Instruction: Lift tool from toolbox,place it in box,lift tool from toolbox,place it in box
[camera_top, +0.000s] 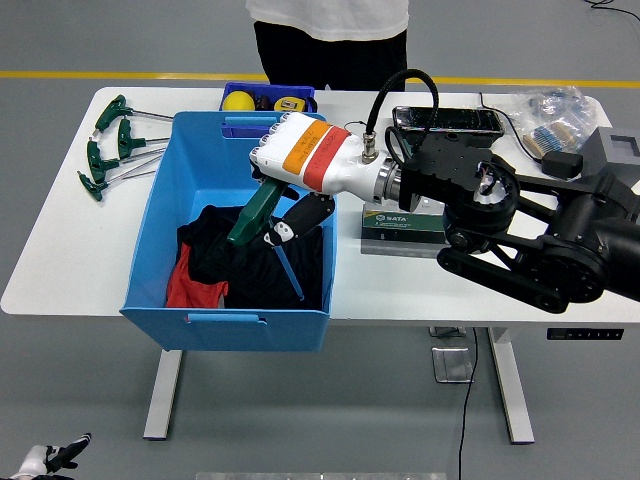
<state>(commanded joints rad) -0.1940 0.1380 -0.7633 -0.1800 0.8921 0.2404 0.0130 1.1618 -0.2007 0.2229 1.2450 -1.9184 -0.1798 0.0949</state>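
My right hand (272, 226) is shut on a T-handle tool with a green handle (250, 214) and a blue shaft (290, 274). It holds the tool inside the blue bin (160, 210), with the shaft tip low over the black and red cloth (235, 255) in the bin. The grey and green toolbox stand (402, 221) sits on the table right of the bin, mostly hidden behind my forearm. My left hand (55, 459) rests at the picture's lower left corner, below the table.
Several green T-handle tools (108, 142) lie on the table left of the bin. A small blue tray (268, 97) with a yellow ball, a black device (446, 120) and a plastic bag (552, 108) sit at the back. A person (325, 35) stands at the far side.
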